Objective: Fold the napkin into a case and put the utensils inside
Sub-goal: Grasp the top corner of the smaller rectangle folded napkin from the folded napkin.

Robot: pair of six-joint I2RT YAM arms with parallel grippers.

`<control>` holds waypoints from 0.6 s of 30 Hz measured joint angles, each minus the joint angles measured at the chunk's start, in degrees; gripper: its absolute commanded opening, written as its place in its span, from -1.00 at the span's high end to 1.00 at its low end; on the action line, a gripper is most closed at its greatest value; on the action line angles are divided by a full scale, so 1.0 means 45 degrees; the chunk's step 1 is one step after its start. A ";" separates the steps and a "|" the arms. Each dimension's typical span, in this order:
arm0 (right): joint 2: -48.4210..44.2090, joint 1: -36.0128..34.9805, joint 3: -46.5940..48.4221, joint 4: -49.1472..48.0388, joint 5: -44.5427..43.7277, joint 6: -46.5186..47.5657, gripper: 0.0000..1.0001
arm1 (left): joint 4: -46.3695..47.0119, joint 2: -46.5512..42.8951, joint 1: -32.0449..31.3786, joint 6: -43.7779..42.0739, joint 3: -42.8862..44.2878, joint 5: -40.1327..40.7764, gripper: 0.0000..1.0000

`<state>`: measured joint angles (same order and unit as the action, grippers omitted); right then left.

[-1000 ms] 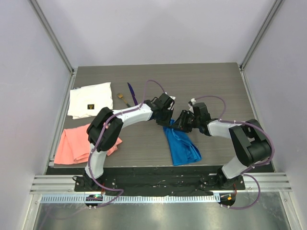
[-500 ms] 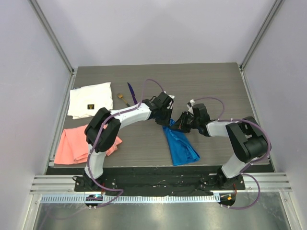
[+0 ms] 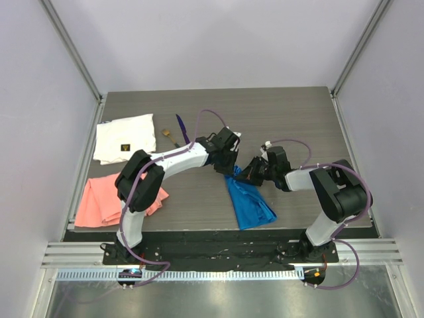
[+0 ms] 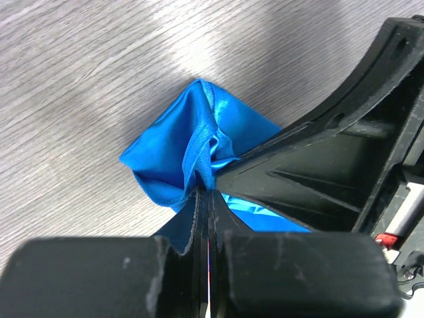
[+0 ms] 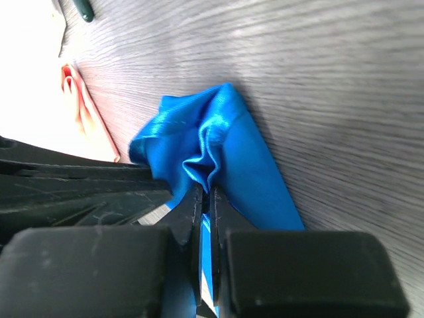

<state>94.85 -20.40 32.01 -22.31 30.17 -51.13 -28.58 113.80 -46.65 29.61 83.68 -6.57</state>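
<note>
The bright blue napkin lies bunched in a narrow strip at the table's middle front. My left gripper is shut on its far corner, and the pinched blue cloth bunches ahead of the jaws. My right gripper is shut on the same far end from the right, with a blue fold pinched between its fingers. The two grippers sit close together. The purple utensil and the utensil with a dark green handle and tan end lie at the back left.
A white cloth with a small dark label lies at the left. A salmon-pink cloth lies at the front left and also shows in the right wrist view. Frame posts and walls bound the dark wood table.
My right gripper has edged slightly toward the front with the napkin's far end. The napkin has narrowed a little. My left gripper has barely moved.
</note>
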 measured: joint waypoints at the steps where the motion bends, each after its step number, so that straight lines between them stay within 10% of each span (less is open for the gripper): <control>1: 0.0000 0.0010 -0.0044 0.0000 -0.0005 -0.0029 0.98 | -0.0019 0.0000 0.0000 0.0000 0.0000 0.0024 1.00; 18: -0.0049 0.0117 -0.0374 -0.0253 0.0335 -0.0602 0.98 | 0.0223 -0.0019 0.0034 0.0408 0.0000 -0.0593 1.00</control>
<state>94.63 -19.88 30.33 -23.44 31.68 -53.84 -27.57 113.71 -46.50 31.44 83.68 -9.23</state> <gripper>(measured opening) 0.071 0.012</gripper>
